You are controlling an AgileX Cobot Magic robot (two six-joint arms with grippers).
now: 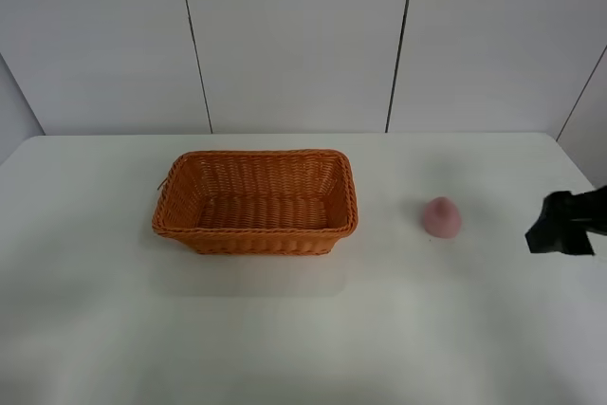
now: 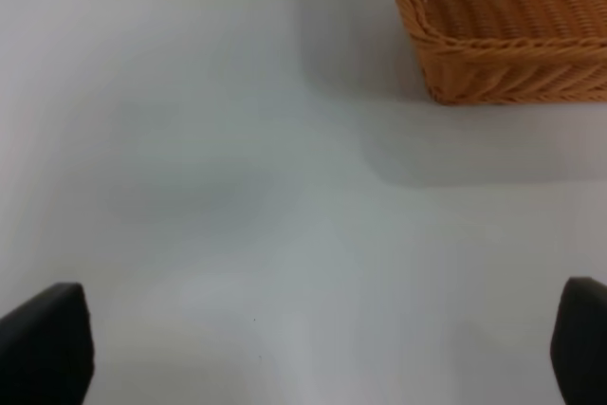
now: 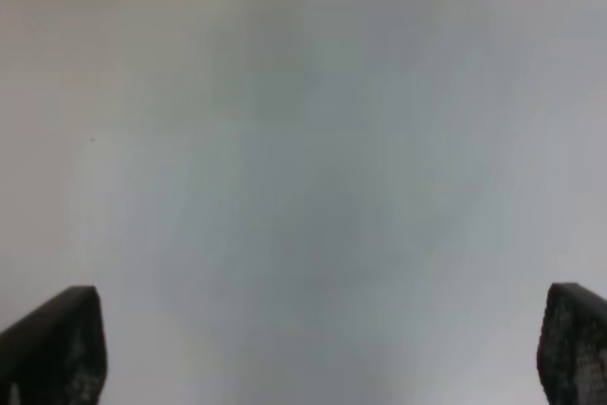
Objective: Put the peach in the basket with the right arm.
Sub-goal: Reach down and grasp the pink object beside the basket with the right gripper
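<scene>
The jaws of the right gripper (image 3: 313, 353) are set wide apart and nothing is held between them; only the bare table (image 3: 313, 187) is seen in the gap. The jaws of the left gripper (image 2: 313, 348) are likewise spread wide and are unloaded.

The wide setting on the right side is judged to suit an approach, since a rounded fruit can be admitted between the fingers without further adjustment. In the right wrist view only a thin pink sliver is seen at the frame edge, ahead of the fingertips and well apart from them.

In the high view the peach (image 1: 442, 217) is stood on the table with its pointed tip upward, between the basket (image 1: 256, 239) on its left and the right gripper at the right edge. Peach and basket are not in contact. The basket is placed near the middle of the table, open side up, and nothing is seen inside it. The task is therefore judged to be at its start: the peach is not yet grasped.

A corner of the basket is seen ahead of the left gripper, apart from its fingertips; that gripper is not seen in the high view.

No loose object is seen between gripper and peach. The right wall and braided rim of the basket are judged to be the only obstruction, over which the peach must be lifted.
</scene>
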